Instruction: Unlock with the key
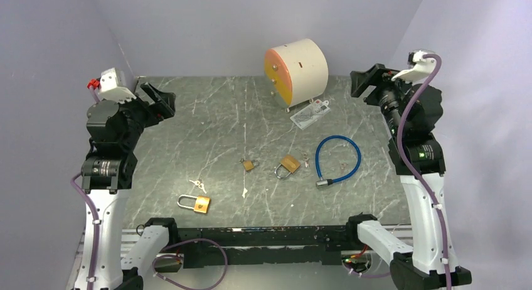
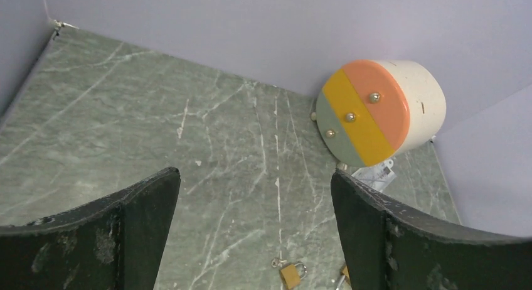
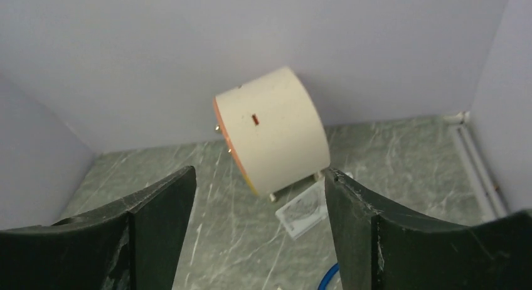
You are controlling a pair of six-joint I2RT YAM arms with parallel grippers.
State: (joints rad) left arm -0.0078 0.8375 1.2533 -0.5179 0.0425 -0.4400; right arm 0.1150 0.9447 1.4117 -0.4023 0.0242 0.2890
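While both arms stand raised at the 2 sides of the green marbled surface (image 1: 188, 133), neither holds anything.

Left pincer (image 1: 164, 103): spread wide, its 2 black fingers (image 2: 125, 240) well apart in the wrist view, high above the far left part of the surface. Right pincer (image 1: 356, 84): likewise spread and empty, up at the far right. It faces the cream cylindrical box (image 1: 296, 70) (round face banded orange, yellow and grey, with 3 metal studs), which lies on its side at the far edge by the back wall. A clear-wrapped card (image 1: 310, 114) lies just in front of that box.

Locks, all flat on the surface and well apart from both arms:
- large brass padlock (image 1: 201, 205), near the front left, shackle pointing left;
- small brass padlock (image 1: 249, 164), about the centre;
- medium brass padlock (image 1: 288, 166), just right of the small one;
- blue looped cable lock (image 1: 337, 160), further right.

Whether any shackle is released cannot be told at this size.

Keys, all loose on the surface:
- a small silver key bunch (image 1: 197, 184), just beyond the large padlock and apart from it;
- 1 pale single key (image 1: 244, 193), between the large and small padlocks;
- more small metal keys (image 1: 305, 159), just beside the medium padlock, between it and the cable lock.
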